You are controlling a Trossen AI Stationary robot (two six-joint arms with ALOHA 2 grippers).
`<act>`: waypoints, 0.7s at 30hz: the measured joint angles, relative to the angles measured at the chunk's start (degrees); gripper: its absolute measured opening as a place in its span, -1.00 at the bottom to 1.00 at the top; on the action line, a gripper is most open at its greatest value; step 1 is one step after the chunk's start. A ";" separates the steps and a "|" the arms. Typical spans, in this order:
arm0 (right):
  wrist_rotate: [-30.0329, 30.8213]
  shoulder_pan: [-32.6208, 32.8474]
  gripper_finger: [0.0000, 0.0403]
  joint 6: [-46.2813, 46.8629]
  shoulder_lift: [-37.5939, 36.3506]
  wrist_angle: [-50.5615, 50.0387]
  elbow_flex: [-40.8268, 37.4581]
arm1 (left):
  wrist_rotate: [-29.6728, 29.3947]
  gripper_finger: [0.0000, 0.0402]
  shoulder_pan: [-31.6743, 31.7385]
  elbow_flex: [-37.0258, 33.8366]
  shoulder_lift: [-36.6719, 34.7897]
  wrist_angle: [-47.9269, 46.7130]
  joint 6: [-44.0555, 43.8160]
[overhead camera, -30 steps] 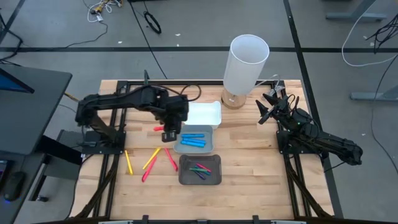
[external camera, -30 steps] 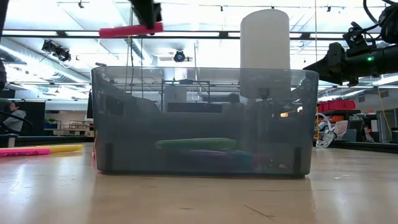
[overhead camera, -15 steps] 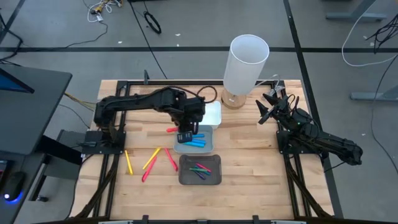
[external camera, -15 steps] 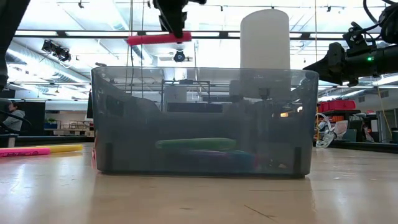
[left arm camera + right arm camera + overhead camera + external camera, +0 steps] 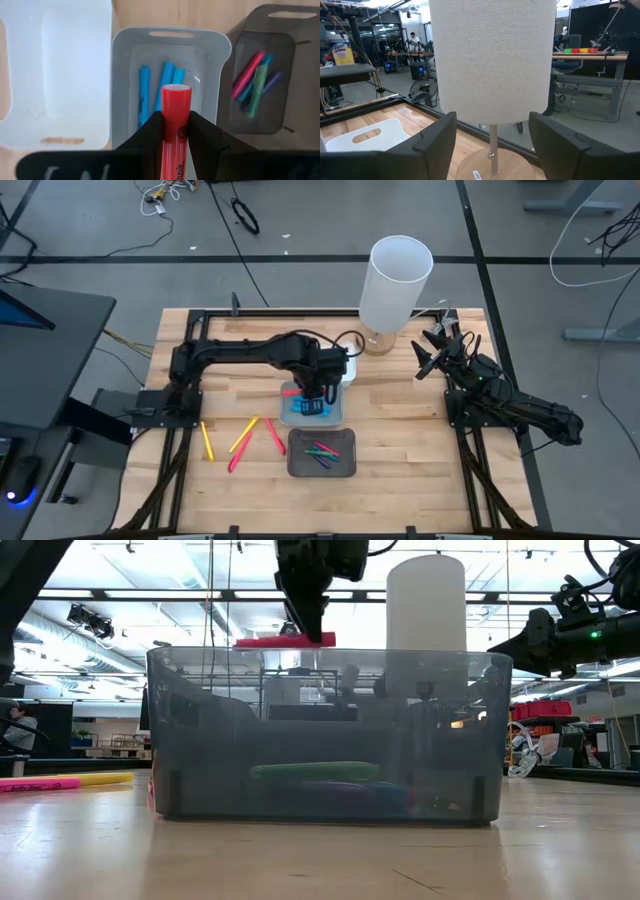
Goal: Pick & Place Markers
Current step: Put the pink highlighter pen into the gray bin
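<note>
Three trays run in a line: the white tray (image 5: 345,360) at 12 o'clock, the middle tray (image 5: 337,412) holding markers (image 5: 162,90), and the dark tray (image 5: 322,466) at 6 o'clock. A lamp (image 5: 396,283) stands at 1 o'clock; loose markers (image 5: 243,436) lie at 8 o'clock.

We list by colour:
- red marker (image 5: 175,120), black lettering, between black fingers (image 5: 150,132)
- 3 light blue markers (image 5: 161,86) in the pale grey tray (image 5: 172,38)
- white tray (image 5: 55,75) behind it
- smoky dark grey tray (image 5: 257,20) with pink, green, blue and purple markers (image 5: 255,80)
- yellow, orange and red markers (image 5: 240,438) on the light wood table (image 5: 400,430)
- white lamp shade (image 5: 396,280) on a tan wooden base (image 5: 492,167)
</note>
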 joint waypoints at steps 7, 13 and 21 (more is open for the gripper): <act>0.00 0.00 0.25 0.00 -0.01 0.00 0.00 | -0.10 -0.63 0.02 -1.48 3.38 2.81 0.00; -0.02 0.00 0.25 -0.01 0.00 0.02 0.00 | -1.09 -0.63 0.04 -1.51 6.12 5.45 0.04; -0.02 0.00 0.25 -0.01 0.02 0.00 0.00 | -1.51 -0.63 0.00 -1.52 8.62 7.83 0.09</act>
